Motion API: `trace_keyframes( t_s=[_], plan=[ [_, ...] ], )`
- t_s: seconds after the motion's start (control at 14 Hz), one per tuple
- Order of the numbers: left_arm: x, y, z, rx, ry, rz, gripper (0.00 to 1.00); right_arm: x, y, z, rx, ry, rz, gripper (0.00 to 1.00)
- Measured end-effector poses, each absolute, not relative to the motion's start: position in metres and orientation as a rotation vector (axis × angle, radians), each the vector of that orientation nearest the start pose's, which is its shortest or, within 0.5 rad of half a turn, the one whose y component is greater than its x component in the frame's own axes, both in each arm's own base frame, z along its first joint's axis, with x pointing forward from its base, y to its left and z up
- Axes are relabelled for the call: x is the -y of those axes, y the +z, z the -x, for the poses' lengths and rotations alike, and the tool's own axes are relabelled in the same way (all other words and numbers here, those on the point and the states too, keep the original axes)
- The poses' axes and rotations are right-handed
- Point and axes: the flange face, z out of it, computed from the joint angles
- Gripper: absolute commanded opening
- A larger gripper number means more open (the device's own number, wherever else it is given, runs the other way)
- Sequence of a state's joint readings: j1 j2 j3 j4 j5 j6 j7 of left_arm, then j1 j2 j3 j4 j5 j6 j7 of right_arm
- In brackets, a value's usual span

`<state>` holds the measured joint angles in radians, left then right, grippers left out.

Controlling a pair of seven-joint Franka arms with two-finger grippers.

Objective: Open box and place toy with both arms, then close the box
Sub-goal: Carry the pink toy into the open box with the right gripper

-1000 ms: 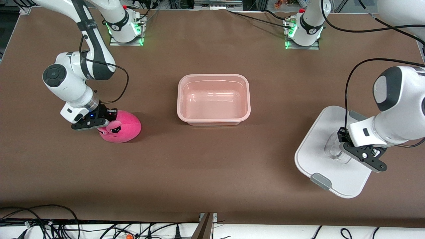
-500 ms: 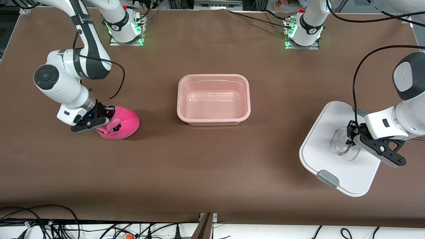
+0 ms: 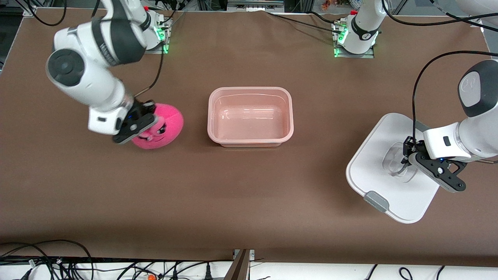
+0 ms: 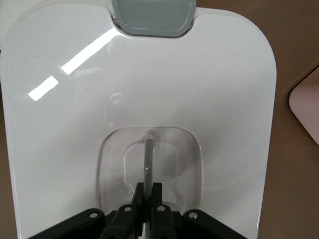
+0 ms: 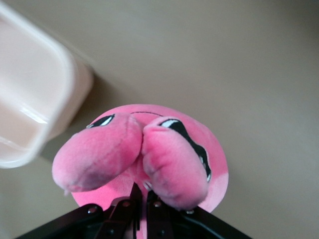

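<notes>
Raised off the brown table cover (image 3: 249, 202) since the earlier frame, the toy (image 3: 161, 126), a round hot-pink plush blob, now hangs closer to the box, its soft nubs pinched between the closed fingers of the right gripper (image 3: 134, 126). The box (image 3: 250, 116), a rounded-rectangular translucent pale-pink tub, sits open mid-table. The smooth white lid (image 3: 389, 175) with grey clips lies toward the left arm's end; the left gripper (image 3: 406, 158) is closed on its clear handle (image 4: 149, 164).
</notes>
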<state>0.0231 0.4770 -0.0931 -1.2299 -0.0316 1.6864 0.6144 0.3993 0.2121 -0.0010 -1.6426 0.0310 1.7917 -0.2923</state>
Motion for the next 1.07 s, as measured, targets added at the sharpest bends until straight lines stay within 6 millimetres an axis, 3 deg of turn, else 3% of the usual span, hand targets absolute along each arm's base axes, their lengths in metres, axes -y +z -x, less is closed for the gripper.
trace_keyframes(
  t_s=[0.21,0.5,0.64,1.07],
  plan=[
    [0.038,0.498,-0.693,-1.063,0.010,3.047,0.00,-0.320,0.507,-0.535,1.246,0.127,2.857,0.00],
    [0.040,0.499,-0.692,-1.066,0.010,3.057,0.00,-0.408,0.490,-0.490,1.488,0.179,2.756,0.00],
    [0.040,0.499,-0.692,-1.067,0.012,3.057,0.00,-0.436,0.485,-0.485,1.590,0.165,2.715,0.00],
    [0.041,0.498,-0.691,-1.072,0.026,3.059,0.00,-0.491,0.453,-0.486,1.779,0.151,2.679,0.00]
  ],
)
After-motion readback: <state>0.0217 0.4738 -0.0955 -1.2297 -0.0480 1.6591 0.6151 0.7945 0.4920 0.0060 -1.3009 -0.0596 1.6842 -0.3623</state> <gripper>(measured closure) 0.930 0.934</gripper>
